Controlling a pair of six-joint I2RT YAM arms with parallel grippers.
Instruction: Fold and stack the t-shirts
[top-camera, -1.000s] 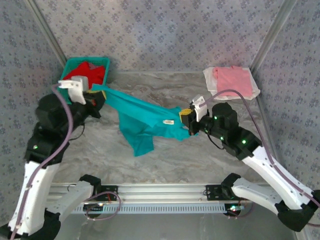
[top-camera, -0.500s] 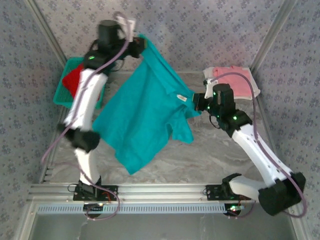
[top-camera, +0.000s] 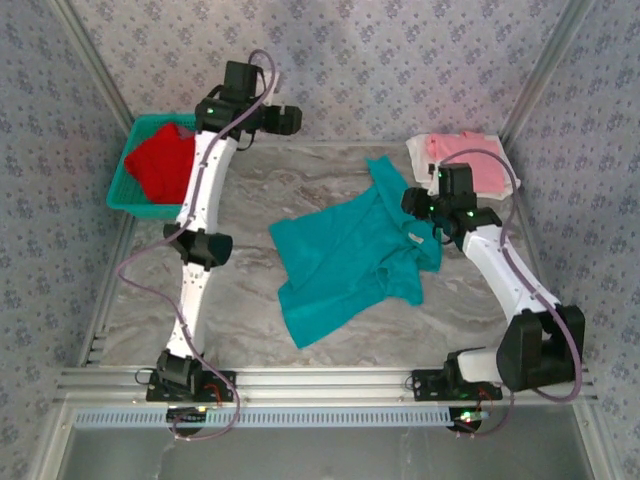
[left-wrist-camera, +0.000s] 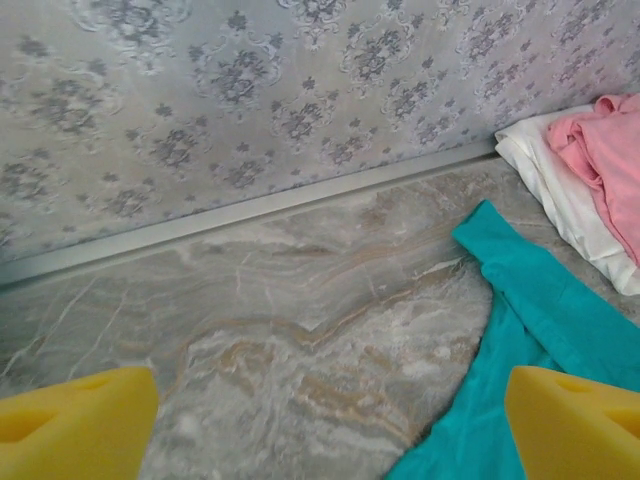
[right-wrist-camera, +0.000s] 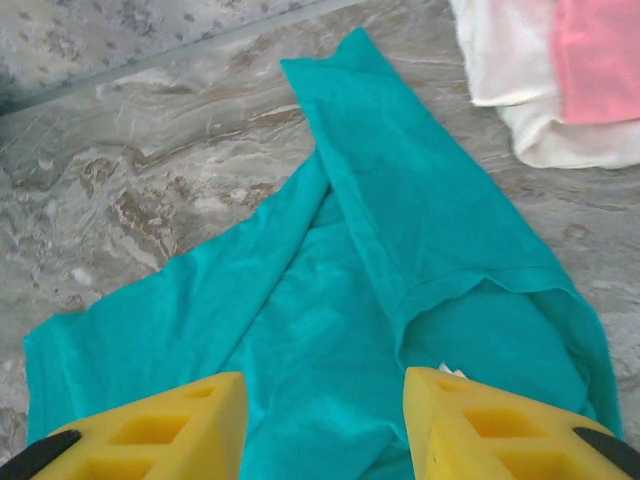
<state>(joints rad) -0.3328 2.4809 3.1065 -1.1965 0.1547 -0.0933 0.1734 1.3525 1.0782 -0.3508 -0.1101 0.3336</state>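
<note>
While the teal t-shirt lies rumpled and unfolded at the middle of the bench, the step in hand looks to me like spreading it flat before any fold.

From above, the left gripper hangs high by the far wall, clear of the cloth. The right gripper hovers over the shirt's right edge, near the collar. A red t-shirt sits in the basket at the far left corner. A pink t-shirt lies on a white t-shirt at the far right corner.

On the left wrist camera, 2 yellow pads stand wide apart with nothing between them.

On the right wrist camera, its 2 pads are parted and empty, just above teal cloth doubled over in a long crease. Next, I judge, both grippers need to take corners and draw that crease out.
</note>
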